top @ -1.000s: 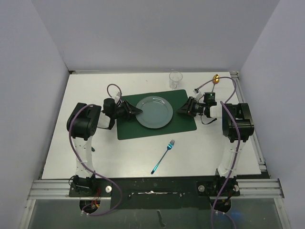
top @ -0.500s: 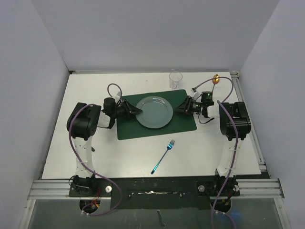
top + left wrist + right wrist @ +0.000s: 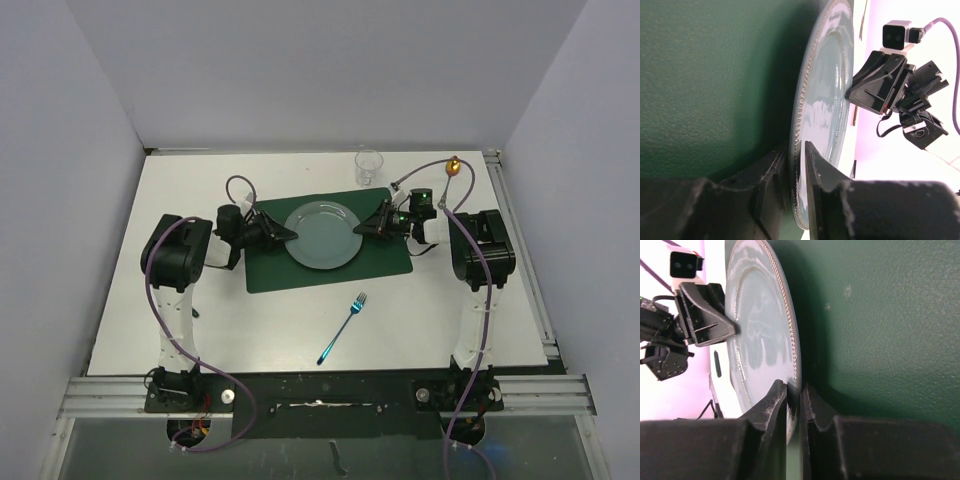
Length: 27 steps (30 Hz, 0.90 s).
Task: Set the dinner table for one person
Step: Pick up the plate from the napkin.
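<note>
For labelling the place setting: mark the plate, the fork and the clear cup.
plate (image 3: 323,234), top view, centre of its face
fork (image 3: 343,327), top view, middle of its handle
clear cup (image 3: 369,166), top view, inside its rim

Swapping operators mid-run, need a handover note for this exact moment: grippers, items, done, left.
Left gripper: jaws pinch the left rim of the plate.
Right gripper: jaws pinch its right rim.
The plate sits on the green placemat, mid table.
The fork lies loose on the table, nearer the arms, off the placemat.
The clear cup stands upright past the placemat's far edge.
A gold object sits far right, too small to identify.
Done: placemat and plate down.
Left: release the plate, then probably set the fork beside it.
</note>
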Each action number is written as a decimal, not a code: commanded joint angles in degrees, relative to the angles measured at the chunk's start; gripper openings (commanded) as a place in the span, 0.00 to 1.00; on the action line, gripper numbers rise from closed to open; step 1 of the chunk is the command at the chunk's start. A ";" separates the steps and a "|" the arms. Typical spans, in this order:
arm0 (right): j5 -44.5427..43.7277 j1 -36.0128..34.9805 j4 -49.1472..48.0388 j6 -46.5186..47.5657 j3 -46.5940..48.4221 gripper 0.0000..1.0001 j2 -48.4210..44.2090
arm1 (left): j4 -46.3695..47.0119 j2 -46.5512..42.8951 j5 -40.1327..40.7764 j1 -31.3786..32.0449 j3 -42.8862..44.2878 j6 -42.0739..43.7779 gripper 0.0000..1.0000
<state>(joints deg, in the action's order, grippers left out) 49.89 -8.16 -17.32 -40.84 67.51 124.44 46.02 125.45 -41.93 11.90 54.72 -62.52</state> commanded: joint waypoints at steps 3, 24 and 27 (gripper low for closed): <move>-0.14 -2.28 -3.18 -1.18 -0.18 0.00 2.43 | -0.33 2.67 0.02 0.83 1.79 1.71 0.00; -2.04 -3.43 -8.53 -3.94 -6.11 0.00 -9.98 | -2.58 -5.21 1.90 4.03 3.20 2.01 0.00; -2.65 -3.39 -6.78 -3.24 -6.62 0.00 -13.81 | -5.28 -7.96 2.82 5.55 5.08 3.01 0.00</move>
<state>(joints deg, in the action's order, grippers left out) 45.04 -8.40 -22.44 -46.39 60.60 119.37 42.44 124.22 -40.75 12.99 55.35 -61.65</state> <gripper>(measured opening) 0.135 0.074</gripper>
